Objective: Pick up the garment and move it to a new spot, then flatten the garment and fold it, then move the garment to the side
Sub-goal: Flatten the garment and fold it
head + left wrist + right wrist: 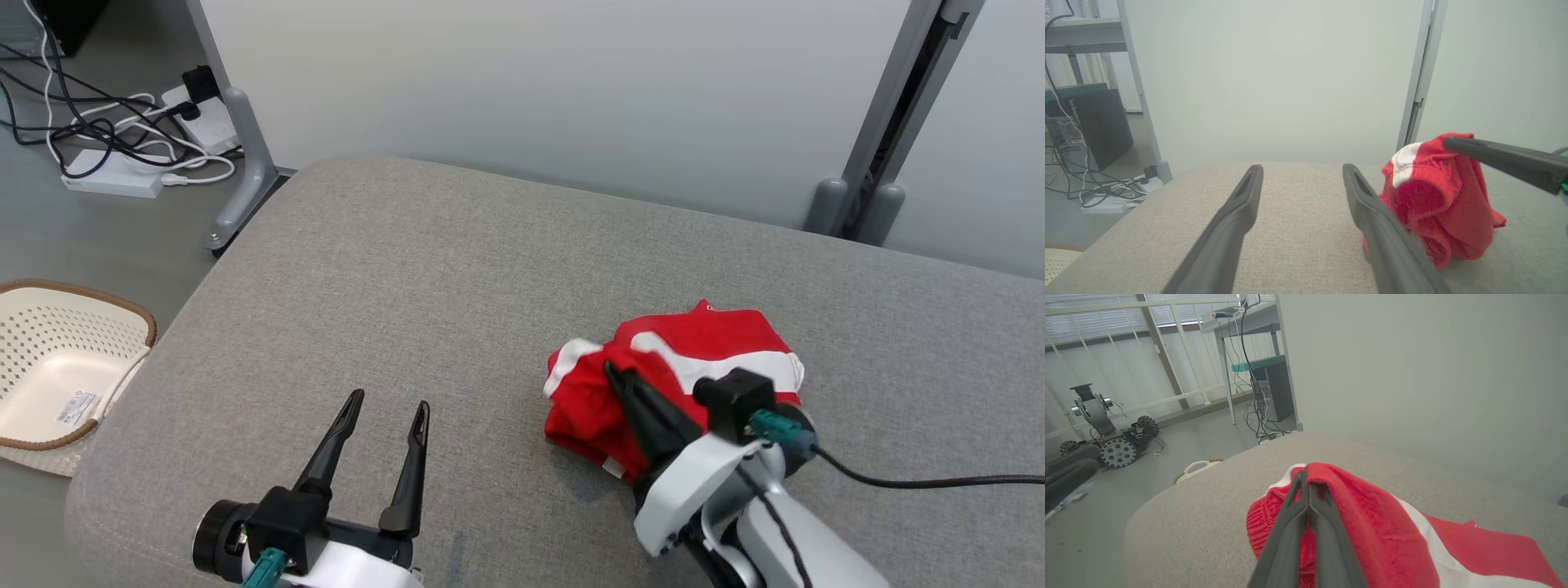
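Observation:
A red knitted garment [722, 339] with white stripes lies crumpled on the grey padded surface [449, 269], right of the middle. My right gripper [611, 371] is shut on a raised fold at the garment's left side. In the right wrist view the two fingers meet at the right gripper [1306, 475] tip, pinching the top of the garment [1372, 514]. My left gripper [390, 402] stands open over bare padding, to the left of the garment and apart from it. In the left wrist view the left gripper [1302, 169] holds nothing, and the garment [1433, 196] rises to its right.
A cream perforated basket [49, 359] sits on the floor off the surface's left edge. Power strips and cables [122, 163] lie near a grey metal post [245, 147]. Another post [882, 122] stands behind at the right. A wheeled machine [1106, 437] stands on the floor.

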Controlling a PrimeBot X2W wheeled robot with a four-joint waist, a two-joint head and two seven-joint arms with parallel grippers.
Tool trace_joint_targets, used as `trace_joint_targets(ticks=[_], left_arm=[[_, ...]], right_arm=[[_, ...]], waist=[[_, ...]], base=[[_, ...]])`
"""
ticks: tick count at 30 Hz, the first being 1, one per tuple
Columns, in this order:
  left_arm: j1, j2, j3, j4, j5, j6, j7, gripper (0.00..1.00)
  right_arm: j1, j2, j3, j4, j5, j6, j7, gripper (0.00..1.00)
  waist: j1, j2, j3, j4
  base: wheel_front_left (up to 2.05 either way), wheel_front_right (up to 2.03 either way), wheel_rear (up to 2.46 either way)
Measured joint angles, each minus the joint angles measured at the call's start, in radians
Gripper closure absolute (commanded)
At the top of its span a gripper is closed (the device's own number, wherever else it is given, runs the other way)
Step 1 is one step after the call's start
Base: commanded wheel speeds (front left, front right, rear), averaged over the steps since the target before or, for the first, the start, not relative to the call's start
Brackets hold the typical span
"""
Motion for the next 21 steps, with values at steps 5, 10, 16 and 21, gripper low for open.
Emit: trace_joint_targets(ticks=[5,10,16,21], left_arm=[[0.000,0.000,0.001,-0.003,0.000,0.001,0.000,0.00],[0.000,0.000,0.003,-0.002,0.000,0.002,0.000,0.00],[-0.001,0.000,0.002,0.004,0.000,0.001,0.000,0.00],[-0.001,0.000,0.002,0.009,0.000,0.001,0.000,0.00]], right_arm=[[0.037,0.000,0.093,0.074,0.019,0.000,0.087,1.00],[0.065,0.000,0.128,0.124,0.021,0.000,0.156,1.00],[0.092,0.000,0.124,0.167,0.030,0.000,0.234,0.00],[0.095,0.000,0.076,0.142,0.042,0.000,0.228,0.00]], waist=[[0.0000,0.0000,0.006,-0.012],[0.0000,0.0000,0.008,-0.029],[0.0000,0.0000,0.003,-0.058],[-0.0001,0.0000,-0.008,-0.081]], base=[[0.00,0.00,0.00],[0.00,0.00,0.00],[0.00,0.00,0.00],[0.00,0.00,0.00]])
